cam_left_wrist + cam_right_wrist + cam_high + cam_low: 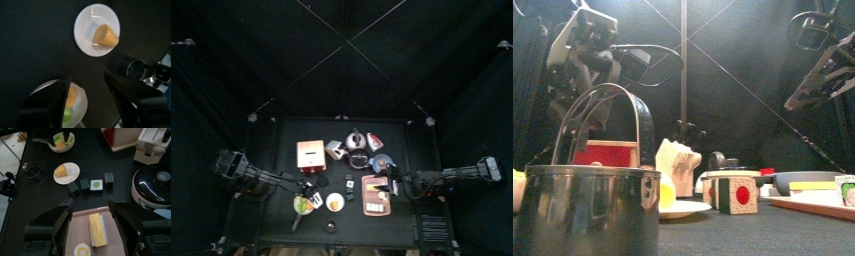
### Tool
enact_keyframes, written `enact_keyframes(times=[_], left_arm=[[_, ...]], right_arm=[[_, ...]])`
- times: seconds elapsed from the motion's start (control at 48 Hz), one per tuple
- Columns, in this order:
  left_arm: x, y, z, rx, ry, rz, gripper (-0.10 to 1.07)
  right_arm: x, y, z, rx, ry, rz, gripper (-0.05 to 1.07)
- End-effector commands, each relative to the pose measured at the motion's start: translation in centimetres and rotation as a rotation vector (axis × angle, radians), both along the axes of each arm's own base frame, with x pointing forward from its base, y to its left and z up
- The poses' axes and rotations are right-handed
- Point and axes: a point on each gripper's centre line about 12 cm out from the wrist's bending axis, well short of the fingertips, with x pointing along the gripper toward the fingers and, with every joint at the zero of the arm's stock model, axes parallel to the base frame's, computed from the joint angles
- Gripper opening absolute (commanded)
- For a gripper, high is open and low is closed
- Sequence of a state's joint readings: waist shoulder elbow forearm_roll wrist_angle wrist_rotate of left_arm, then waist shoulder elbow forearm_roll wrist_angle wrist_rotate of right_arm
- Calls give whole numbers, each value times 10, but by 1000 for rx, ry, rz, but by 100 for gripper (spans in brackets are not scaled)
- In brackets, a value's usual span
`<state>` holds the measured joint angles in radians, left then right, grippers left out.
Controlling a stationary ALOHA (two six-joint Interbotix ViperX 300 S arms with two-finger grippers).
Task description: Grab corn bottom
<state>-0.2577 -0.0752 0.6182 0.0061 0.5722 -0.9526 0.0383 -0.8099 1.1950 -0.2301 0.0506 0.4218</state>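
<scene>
Directly below the left gripper (pixel 87 95), whose jaws stand apart, the corn (pixel 71 98) lies in a pan (pixel 81 107) just beside the white plate (pixel 83 30). Right gripper (pixel 90 213), likewise spread, hangs well apart from it.

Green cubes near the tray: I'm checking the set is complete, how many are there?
4, in a row between the white plate and the cooker. More may be hidden.
</scene>
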Motion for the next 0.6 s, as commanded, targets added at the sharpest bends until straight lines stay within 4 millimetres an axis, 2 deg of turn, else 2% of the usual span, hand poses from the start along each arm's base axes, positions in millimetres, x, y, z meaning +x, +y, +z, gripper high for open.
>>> enact_keyframes(times=[0.0,0.125,0.25,0.479,0.583], left_arm=[[16,-1,18,-49,-56,37,91],[30,4,22,-156,-37,171,91],[45,2,14,-214,26,266,91],[89,-1,12,-184,48,350,91],[95,0,14,-119,88,386,91]], right_arm=[[2,1,3,6,-6,1,90],[2,2,3,11,-3,2,90],[1,1,0,8,20,-2,90],[-1,1,-2,12,39,-9,90],[-1,0,-3,15,46,-11,90]])
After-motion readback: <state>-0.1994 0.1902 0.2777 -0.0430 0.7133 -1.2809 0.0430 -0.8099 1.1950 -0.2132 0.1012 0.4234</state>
